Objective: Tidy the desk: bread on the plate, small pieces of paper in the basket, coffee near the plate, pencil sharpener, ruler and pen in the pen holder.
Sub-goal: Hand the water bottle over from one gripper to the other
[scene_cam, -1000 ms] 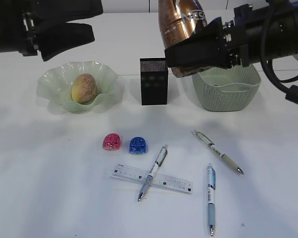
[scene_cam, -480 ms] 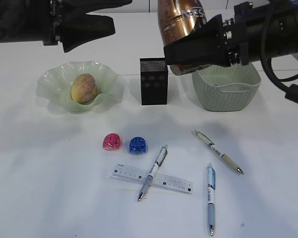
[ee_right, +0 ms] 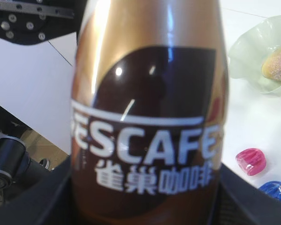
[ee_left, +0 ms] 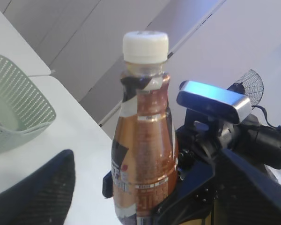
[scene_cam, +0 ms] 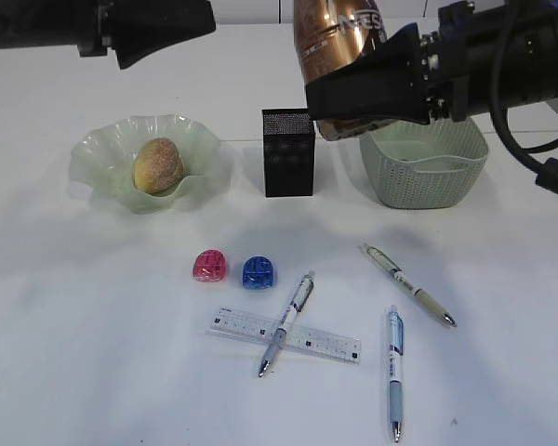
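Nearest, pens (scene_cam: 394, 372), ruler (scene_cam: 284, 335) and sharpeners (scene_cam: 258, 271) lie unsorted. Beyond, bread (scene_cam: 157, 164) sits on the plate (scene_cam: 93, 153). The right gripper (scene_cam: 353, 93) holds the coffee bottle (scene_cam: 338, 37) aloft; the left gripper (scene_cam: 158, 23) seems wide open, empty.

The coffee bottle (scene_cam: 338, 42) gets chopped off at the exterior view's top edge, cap gone. The right pincer (scene_cam: 372, 88) covers its lower part. Ruler (scene_cam: 284, 335) markings are too tiny to read.

Exterior: slanted down, front. Wrist views close on coffee bottle (scene_cam: 338, 37), shared by all.
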### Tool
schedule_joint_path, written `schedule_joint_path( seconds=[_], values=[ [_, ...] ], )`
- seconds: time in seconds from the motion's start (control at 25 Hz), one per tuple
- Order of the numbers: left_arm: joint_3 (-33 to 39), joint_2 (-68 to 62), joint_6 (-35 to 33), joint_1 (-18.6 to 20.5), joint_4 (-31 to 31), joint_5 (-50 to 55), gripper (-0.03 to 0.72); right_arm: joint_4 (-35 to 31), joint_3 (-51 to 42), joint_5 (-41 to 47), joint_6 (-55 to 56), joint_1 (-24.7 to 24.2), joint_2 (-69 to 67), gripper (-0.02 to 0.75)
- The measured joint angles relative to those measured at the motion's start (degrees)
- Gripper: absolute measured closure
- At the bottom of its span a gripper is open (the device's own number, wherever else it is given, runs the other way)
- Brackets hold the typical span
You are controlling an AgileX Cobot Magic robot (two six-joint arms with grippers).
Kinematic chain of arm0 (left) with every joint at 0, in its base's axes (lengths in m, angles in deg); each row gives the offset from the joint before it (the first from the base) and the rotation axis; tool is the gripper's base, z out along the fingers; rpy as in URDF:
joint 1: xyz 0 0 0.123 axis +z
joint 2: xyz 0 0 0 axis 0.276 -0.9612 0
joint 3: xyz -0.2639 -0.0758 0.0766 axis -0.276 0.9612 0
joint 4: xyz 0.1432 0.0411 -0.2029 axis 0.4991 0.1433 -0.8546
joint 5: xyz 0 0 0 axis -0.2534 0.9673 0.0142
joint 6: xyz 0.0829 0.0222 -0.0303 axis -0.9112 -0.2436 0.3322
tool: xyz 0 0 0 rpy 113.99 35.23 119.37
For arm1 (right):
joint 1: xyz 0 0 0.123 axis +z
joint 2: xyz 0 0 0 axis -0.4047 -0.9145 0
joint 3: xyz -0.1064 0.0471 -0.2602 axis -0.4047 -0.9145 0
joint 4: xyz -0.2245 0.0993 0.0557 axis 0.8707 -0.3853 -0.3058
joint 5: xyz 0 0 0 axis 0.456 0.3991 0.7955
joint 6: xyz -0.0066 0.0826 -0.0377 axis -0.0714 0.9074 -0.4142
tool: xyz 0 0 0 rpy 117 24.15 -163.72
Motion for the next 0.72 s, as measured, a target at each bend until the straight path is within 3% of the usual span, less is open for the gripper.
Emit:
schedule_joint_path(
  seconds=[0.4,0.72],
  values=[
    [-1.9,-4.8,-0.6,-5.9,-0.2,-1.6,0.003,0.0,0.4,0.5,-0.2,0.0,0.0,0.241],
    [-6.2,-5.4,-1.7,-6.4,-0.2,-3.1,0.014,0.0,0.6,1.0,-0.2,0.0,0.0,0.241]
  ],
)
